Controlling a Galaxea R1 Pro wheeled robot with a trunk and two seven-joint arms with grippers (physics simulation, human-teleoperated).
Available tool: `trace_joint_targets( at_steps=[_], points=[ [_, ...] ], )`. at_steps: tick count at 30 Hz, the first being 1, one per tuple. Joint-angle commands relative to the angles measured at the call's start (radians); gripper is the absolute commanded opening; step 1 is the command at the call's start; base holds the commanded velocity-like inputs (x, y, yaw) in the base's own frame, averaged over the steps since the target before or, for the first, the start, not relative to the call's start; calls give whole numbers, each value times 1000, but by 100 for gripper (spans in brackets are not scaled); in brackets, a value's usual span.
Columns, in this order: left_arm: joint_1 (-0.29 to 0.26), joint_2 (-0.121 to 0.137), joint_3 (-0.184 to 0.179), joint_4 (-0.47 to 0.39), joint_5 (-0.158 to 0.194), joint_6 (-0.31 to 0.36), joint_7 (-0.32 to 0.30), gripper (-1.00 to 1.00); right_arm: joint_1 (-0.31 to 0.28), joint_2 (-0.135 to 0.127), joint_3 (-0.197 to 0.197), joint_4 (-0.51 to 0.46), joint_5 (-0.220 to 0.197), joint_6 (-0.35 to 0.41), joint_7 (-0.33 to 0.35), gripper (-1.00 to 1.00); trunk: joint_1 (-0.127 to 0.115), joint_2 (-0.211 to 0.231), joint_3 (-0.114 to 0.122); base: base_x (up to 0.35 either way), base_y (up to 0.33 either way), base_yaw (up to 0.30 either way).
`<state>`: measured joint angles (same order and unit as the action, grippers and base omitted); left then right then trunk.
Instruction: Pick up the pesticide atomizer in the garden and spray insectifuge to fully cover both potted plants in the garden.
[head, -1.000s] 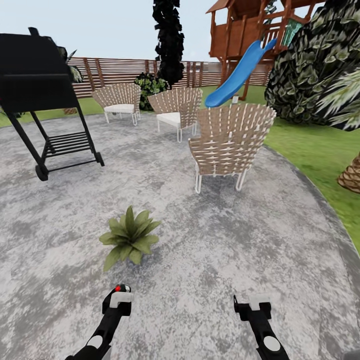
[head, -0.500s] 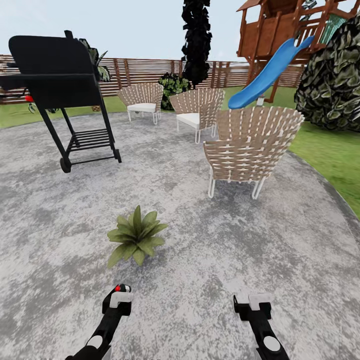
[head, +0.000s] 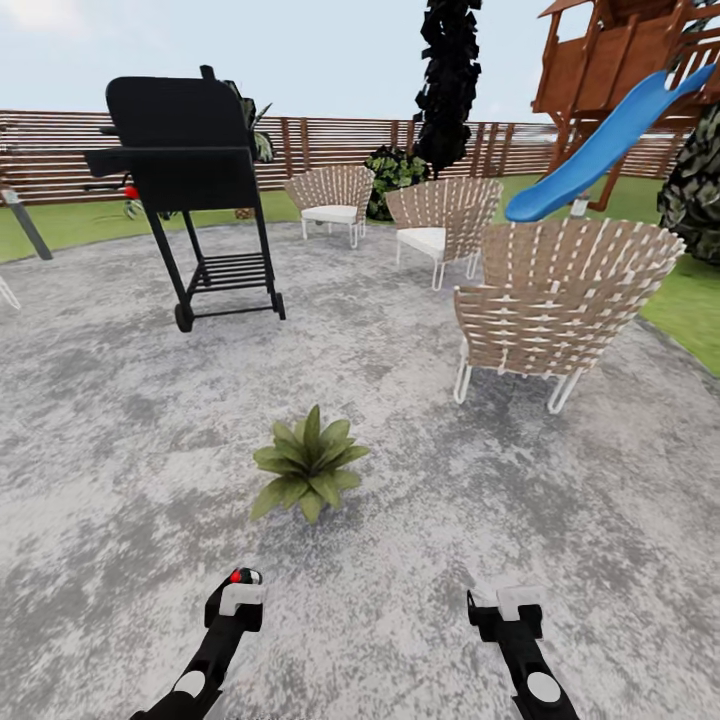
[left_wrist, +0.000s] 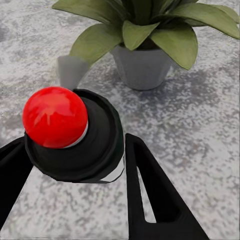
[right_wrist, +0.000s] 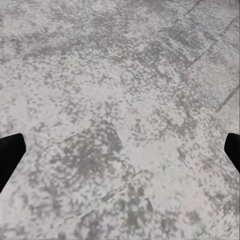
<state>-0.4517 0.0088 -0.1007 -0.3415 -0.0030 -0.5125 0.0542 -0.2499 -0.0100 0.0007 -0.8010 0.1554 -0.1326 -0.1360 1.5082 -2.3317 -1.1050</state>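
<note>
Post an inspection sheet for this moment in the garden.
Surface: mottled grey paved patio, no spills seen.
Job's things: potted plant in a grey pot, upright, just ahead of the left tool; pesticide atomizer, a dark bottle with a red ball on top, held.
Clutter: black grill; three wicker chairs.
Grippers: left tool shut on the atomizer; right tool open, holding nothing.
Cables: nothing seen.
Surroundings: lawn, slat fence, blue slide.

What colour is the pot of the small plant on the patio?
Pale grey. The pot shows best in the left wrist view, under the plant's green leaves.
</note>
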Motion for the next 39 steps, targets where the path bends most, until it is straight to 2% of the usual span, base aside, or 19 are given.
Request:
trace_joint_targets(
  at_steps=[1, 10, 24, 39],
  points=[
    [-1, 1, -7, 1, 0, -3, 6, -100, 0, 0, 0, 0, 10, -1, -5, 100, 0, 0, -1, 0, 0, 276],
    [-1, 2, -5, 1, 0, -2, 6, -100, 0, 0, 0, 0, 10, -1, -5, 100, 0, 0, -1, 0, 0, 251],
    [-1, 2, -5, 1, 0, -1, 5, -100, 0, -1, -1, 0, 10, -1, -5, 100, 0, 0, -1, 0, -4, 13],
    [-1, 2, -5, 1, 0, -1, 6, -100, 0, -1, -1, 0, 10, -1, -5, 100, 0, 0, -1, 0, -237, 4]
  ],
)
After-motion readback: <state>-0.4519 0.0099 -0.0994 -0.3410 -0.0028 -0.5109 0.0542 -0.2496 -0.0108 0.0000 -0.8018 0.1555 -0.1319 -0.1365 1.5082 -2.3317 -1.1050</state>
